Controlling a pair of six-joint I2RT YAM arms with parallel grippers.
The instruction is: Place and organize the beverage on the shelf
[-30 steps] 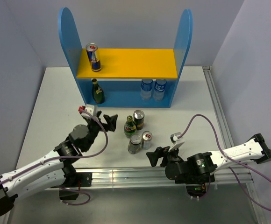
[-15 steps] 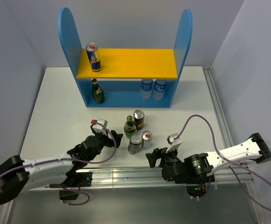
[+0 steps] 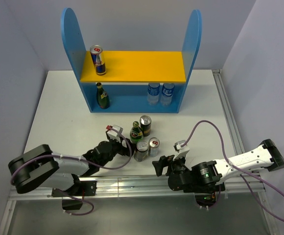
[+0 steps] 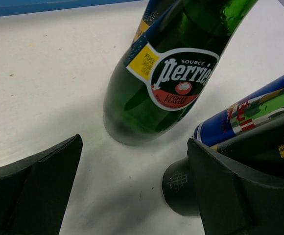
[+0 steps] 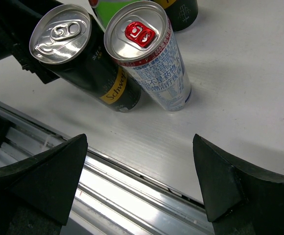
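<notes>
One green bottle [image 3: 136,132], two dark cans [image 3: 145,122], one silver can [image 3: 153,146] on table [image 3: 59,107]; left tool [image 4: 132,161], right tool [image 5: 139,142] both released.

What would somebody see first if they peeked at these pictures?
Probably the big blue shelf with its yellow-orange board at the back of the table, with a blue-silver can standing on the board's left end. Next comes the left hand, open right in front of a green Perrier bottle in the middle of the table.
</notes>
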